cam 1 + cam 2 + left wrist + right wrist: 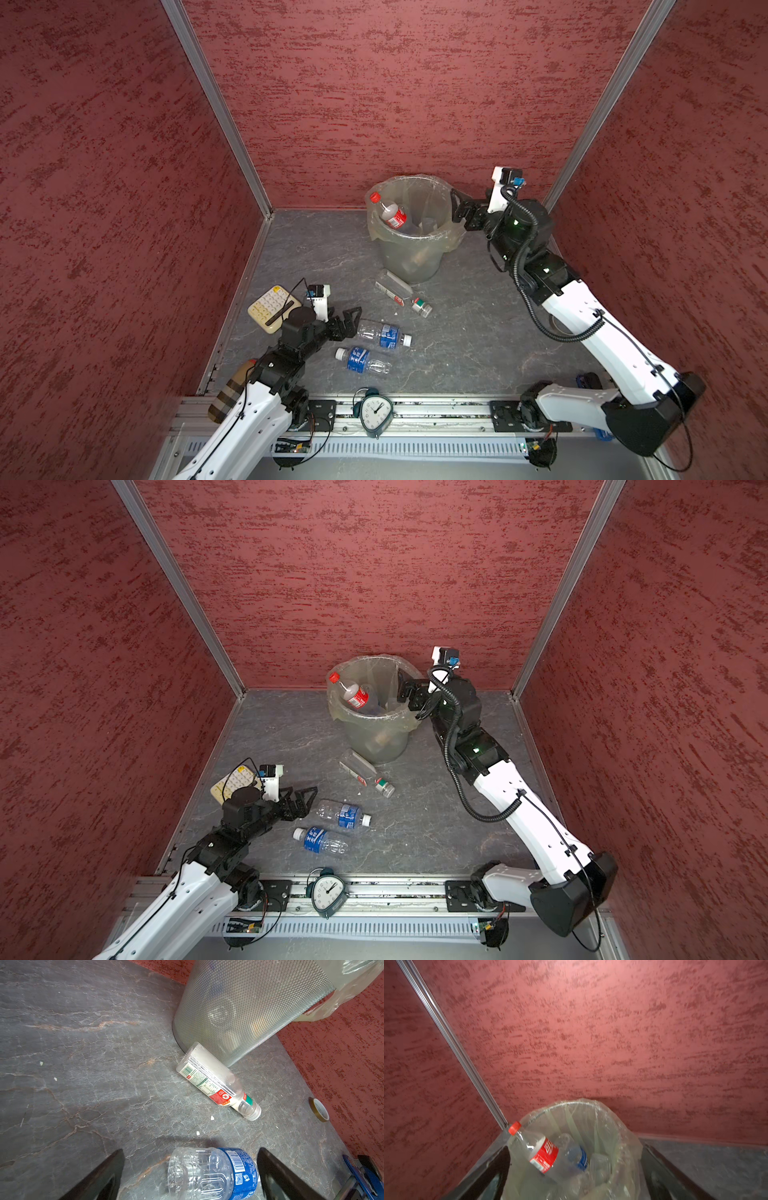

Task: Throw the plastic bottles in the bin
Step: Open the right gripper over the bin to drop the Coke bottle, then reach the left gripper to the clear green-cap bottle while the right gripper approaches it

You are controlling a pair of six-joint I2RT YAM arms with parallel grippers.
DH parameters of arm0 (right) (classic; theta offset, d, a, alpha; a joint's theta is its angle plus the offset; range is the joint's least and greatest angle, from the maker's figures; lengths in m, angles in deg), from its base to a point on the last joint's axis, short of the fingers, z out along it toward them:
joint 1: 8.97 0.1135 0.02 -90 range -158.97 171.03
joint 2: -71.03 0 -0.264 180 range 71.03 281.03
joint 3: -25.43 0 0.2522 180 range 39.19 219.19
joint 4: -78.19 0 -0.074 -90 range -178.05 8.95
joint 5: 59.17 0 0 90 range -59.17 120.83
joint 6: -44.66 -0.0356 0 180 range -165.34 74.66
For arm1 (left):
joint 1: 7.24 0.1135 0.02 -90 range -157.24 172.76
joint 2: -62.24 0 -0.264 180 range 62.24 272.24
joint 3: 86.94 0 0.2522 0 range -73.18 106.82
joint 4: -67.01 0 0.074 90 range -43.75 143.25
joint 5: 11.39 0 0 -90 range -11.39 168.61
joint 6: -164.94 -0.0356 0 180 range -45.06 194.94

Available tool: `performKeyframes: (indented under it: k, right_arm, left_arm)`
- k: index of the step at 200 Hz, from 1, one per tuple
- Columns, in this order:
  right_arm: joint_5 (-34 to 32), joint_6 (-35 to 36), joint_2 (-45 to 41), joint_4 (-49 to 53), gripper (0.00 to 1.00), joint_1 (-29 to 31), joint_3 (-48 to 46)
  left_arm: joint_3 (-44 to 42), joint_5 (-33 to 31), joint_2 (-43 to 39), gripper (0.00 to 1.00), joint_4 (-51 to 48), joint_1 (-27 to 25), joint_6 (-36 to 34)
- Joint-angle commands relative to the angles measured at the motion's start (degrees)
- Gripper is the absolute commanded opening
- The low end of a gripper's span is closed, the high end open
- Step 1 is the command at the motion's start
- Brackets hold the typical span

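Red-label bottle (390,212) sits in the bin (409,259), cap leaning on the rim. Right tool (457,208) hangs spread at the bin's edge, holding nothing. Left tool (355,321) is spread too, low beside a blue bottle (384,334); a second blue bottle (362,360) and a white-label bottle (401,293) lie on the surface (478,332).

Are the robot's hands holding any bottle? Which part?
No, nothing is held. Left gripper is open near a blue-label bottle; right gripper is open at the bin.

A grey, stone-patterned tabletop (478,332) carried a lined bin (409,257) at the frame's centre. Just below it lay a white-labelled bottle (395,290), then two blue-labelled bottles (384,334), with a calculator (266,309) at lower left.
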Motion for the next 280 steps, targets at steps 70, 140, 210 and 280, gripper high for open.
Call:
performKeyframes:
  k: [70, 140, 210, 280]
  right_arm:
    - [-2.62, -3.55, -11.5, -3.74, 0.99, -0.08, -18.37]
    - [-2.63, -5.63, -18.68, -10.94, 0.99, -0.05, -35.33]
    - [-2.64, -6.68, -21.71, -15.77, 0.99, -0.06, -45.31]
    - [-1.86, -8.38, -18.68, -19.33, 0.99, -0.05, -48.61]
  left_arm:
    - [4.85, -3.4, -0.6, 0.99, -7.5, -2.58, 0.52]
    - [7.68, -9.51, 0.74, 0.99, -11.66, -8.2, 1.84]
    - [11.22, -11.46, 7.34, 0.99, -12.02, -13.05, 1.61]
    - [17.99, -14.27, 20.44, 0.99, -9.25, -16.96, 2.0]
